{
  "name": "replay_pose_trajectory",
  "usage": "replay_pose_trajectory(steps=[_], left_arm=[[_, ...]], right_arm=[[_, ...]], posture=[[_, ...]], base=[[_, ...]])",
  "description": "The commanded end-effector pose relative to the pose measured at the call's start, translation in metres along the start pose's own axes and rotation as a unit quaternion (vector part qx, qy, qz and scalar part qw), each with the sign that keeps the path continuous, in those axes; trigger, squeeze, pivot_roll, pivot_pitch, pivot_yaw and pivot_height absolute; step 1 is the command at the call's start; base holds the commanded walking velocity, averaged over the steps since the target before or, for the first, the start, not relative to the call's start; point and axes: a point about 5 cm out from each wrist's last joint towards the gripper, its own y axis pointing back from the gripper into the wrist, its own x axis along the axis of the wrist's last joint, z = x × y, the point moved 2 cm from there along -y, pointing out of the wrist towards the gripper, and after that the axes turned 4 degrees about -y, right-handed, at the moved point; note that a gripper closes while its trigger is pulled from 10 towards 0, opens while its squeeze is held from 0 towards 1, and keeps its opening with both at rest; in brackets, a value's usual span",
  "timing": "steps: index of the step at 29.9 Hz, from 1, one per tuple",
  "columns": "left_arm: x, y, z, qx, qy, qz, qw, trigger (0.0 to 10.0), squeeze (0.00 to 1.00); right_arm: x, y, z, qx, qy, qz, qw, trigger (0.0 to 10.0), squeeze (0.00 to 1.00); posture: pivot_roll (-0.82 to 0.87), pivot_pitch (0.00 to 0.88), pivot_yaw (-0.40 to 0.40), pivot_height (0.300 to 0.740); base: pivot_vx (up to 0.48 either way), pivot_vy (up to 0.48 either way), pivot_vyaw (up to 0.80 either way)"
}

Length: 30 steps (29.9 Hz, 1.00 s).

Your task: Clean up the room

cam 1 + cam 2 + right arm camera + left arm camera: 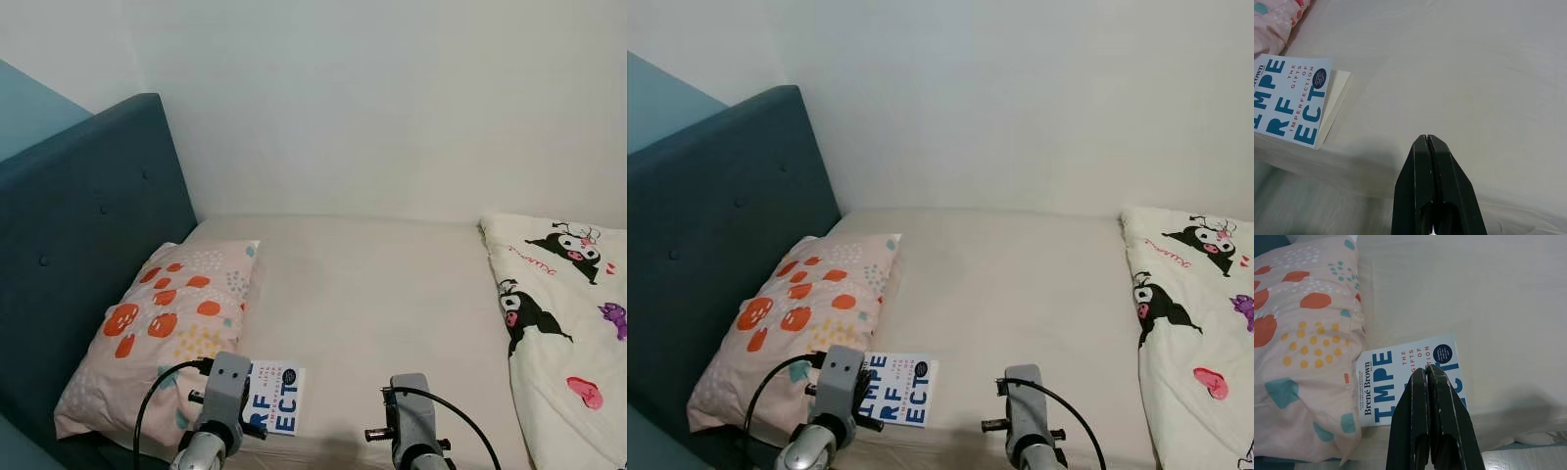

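Two arms up over the bed (372,294); book (277,397) lies at its near edge, touching the pillow (157,333). L wrist cam: left claw (1426,382) pinched together above the cover. R wrist: right claw (1428,147) together too, over bare sheet. Step looks like approach; next, open left claw & grab book.

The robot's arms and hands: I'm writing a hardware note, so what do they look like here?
Both arms are silver-grey metal with boxy wrist blocks and looping black cables. The left hand and right hand each end in two long, smooth black fingers tapering to a blunt tip. No markings can be made out.
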Motion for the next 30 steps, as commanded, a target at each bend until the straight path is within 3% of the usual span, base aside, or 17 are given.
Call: replay_pose_trajectory(steps=[1, 12, 30], left_arm=[[0.0006, 0.0001, -0.0009, -0.001, -0.002, 0.003, 1.000, 10.0, 0.00], [0.0005, -0.0004, 0.0000, -0.004, -0.001, 0.002, 1.000, 10.0, 0.00], [0.0014, -0.0013, -0.0012, 0.002, 0.000, 0.003, 1.000, 10.0, 0.00]], right_arm=[[-0.0039, 0.0011, -0.0039, 0.006, 0.004, -0.007, 1.000, 10.0, 0.00], [-0.0060, 0.0013, -0.0043, 0.008, -0.008, -0.017, 1.000, 10.0, 0.00], [-0.0059, 0.0017, -0.0020, 0.007, -0.005, -0.016, 1.000, 10.0, 0.00]], posture=[[0.00, 0.031, 0.024, 0.740], [0.00, 0.032, 0.026, 0.740], [0.00, 0.036, 0.024, 0.740]], base=[[0.000, 0.000, 0.00], [0.000, 0.000, 0.00], [0.000, 0.000, -0.80]])
